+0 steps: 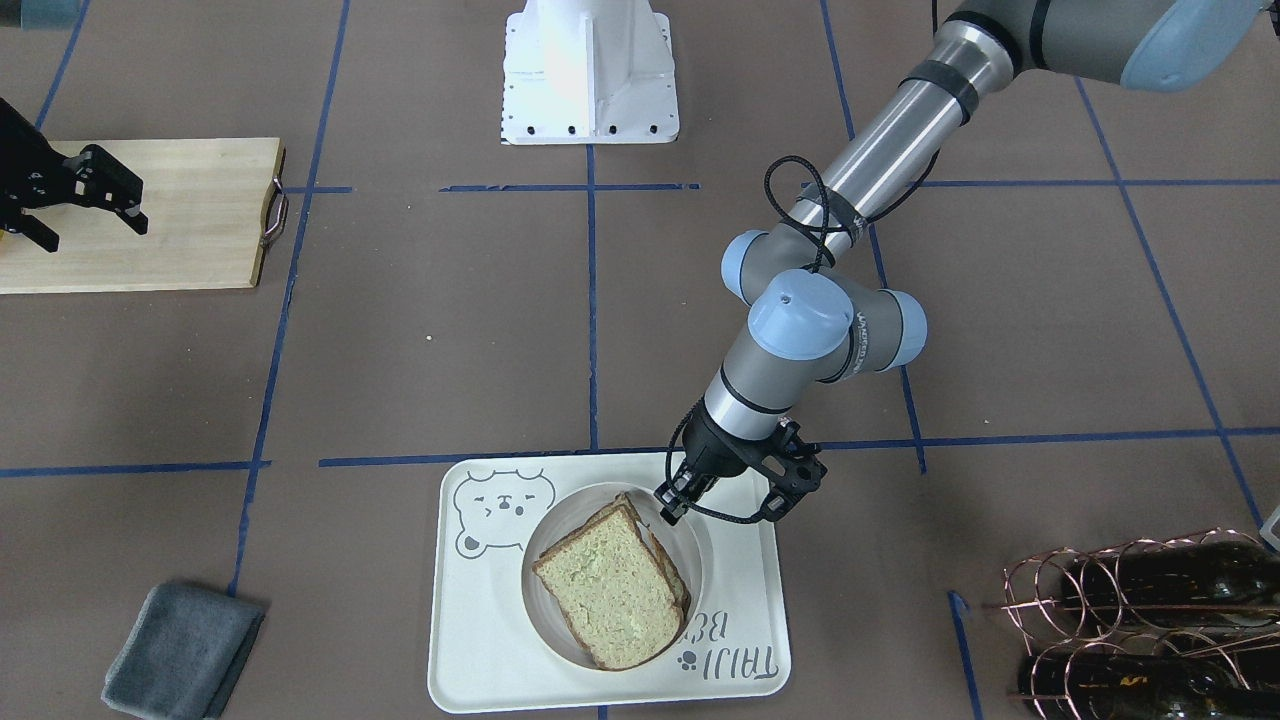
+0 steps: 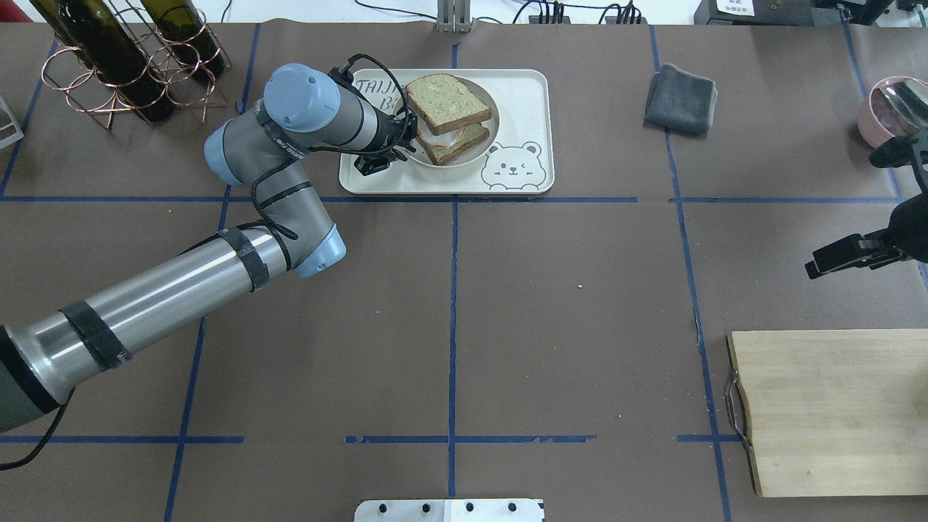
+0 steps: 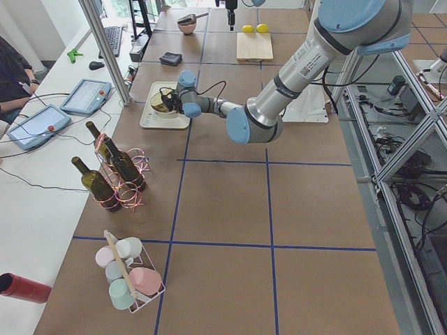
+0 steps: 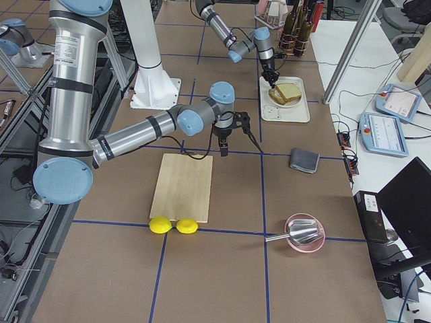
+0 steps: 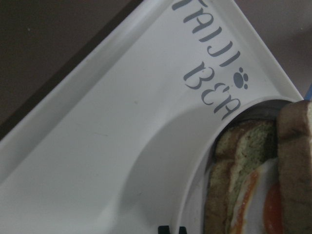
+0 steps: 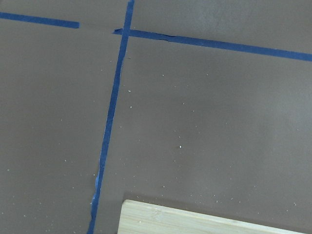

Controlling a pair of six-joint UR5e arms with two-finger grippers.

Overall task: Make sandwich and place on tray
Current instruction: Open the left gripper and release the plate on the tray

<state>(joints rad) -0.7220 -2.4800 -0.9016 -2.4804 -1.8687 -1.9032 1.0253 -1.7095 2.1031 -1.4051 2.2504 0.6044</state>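
Observation:
The sandwich lies on a round white plate on the cream bear tray. It is two bread slices with the egg between them; the top slice sits shifted. The overhead view shows the sandwich, the plate and the tray. My left gripper is at the plate's rim with its fingers nearly together, just opening to let go of the rim. In the left wrist view its tips meet the rim beside the egg's orange yolk. My right gripper is open and empty over the cutting board's edge.
A wooden cutting board lies on my right side. A folded grey cloth lies right of the tray. A copper rack of wine bottles stands left of the tray. A pink bowl is at the far right.

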